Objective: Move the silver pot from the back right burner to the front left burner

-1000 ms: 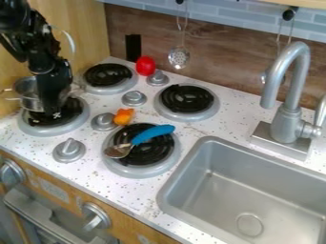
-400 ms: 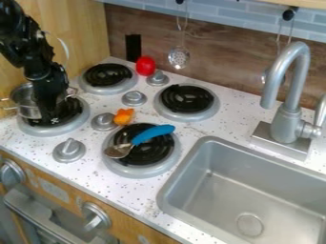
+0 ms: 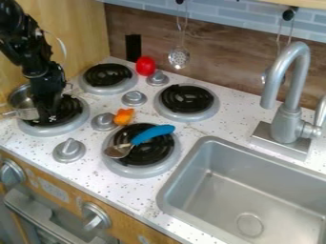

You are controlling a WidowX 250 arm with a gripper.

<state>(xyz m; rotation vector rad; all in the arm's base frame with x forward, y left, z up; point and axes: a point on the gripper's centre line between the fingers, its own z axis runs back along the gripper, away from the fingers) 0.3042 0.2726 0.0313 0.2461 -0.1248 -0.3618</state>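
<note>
4 black coil burners with grey rings are set into the white speckled worktop. At the front-left burner, the black hand is pointed downward over the coil, and the arm is extended from the upper left. Whether the hand is apart, together or clamped on anything cannot be told. Just beside it, on the side toward the wooden side wall, a silver metal pot is seen at the burner's left edge, its right side partly hidden by the arm; contact between pot and hand cannot be made out.

Across the front-right burner is laid 1 spoon, its blue handle pointed toward the back right. Between that burner and a grey knob, a small orange object is placed. Near the back-left burner, a red object is set just beside another knob. In all, 4 grey knobs are mounted among the burners. A slotted skimmer is hung against the brown backboard, and on the right a metal sink is fitted below a curved faucet.
</note>
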